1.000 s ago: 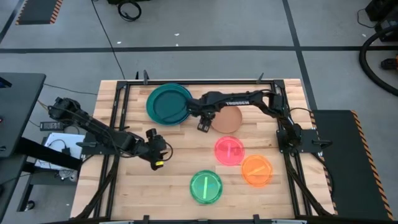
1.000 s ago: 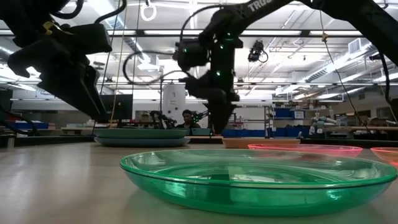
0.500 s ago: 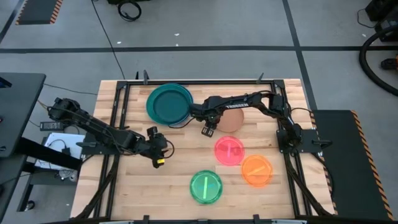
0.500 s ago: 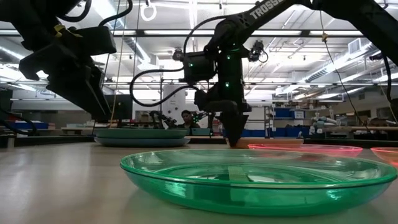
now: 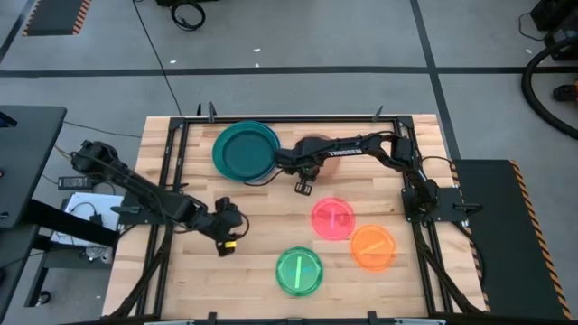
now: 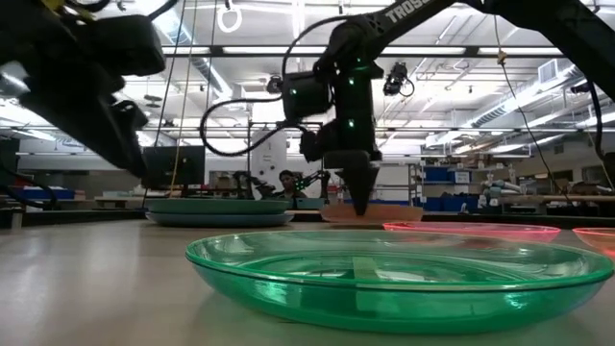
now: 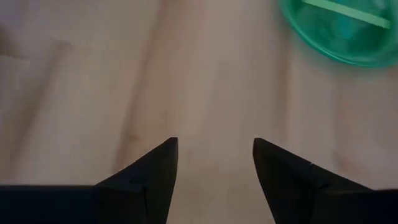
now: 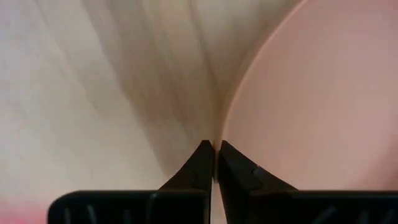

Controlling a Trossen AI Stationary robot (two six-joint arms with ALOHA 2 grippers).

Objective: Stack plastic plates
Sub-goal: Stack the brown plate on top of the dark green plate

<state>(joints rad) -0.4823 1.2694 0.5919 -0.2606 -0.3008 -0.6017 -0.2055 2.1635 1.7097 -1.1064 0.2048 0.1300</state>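
Right pincer (image 8: pixel 214 163) has pinched the smooth round tan plate's (image 8: pixel 311 93) rim

Bare tabletop (image 5: pixel 262 212) lies open between the left gripper (image 5: pixel 226 244) and the right gripper (image 5: pixel 303 187) — a clear lane. Toward the front, the green plate (image 5: pixel 299 271), pink plate (image 5: pixel 333 218) and orange plate (image 5: pixel 373 246) crowd the right half — the teal plate stack (image 5: pixel 245 151) fills the far middle.

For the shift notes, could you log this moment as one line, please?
right gripper: shut on tan plate rim | left gripper: open over bare table | teal plate: untouched
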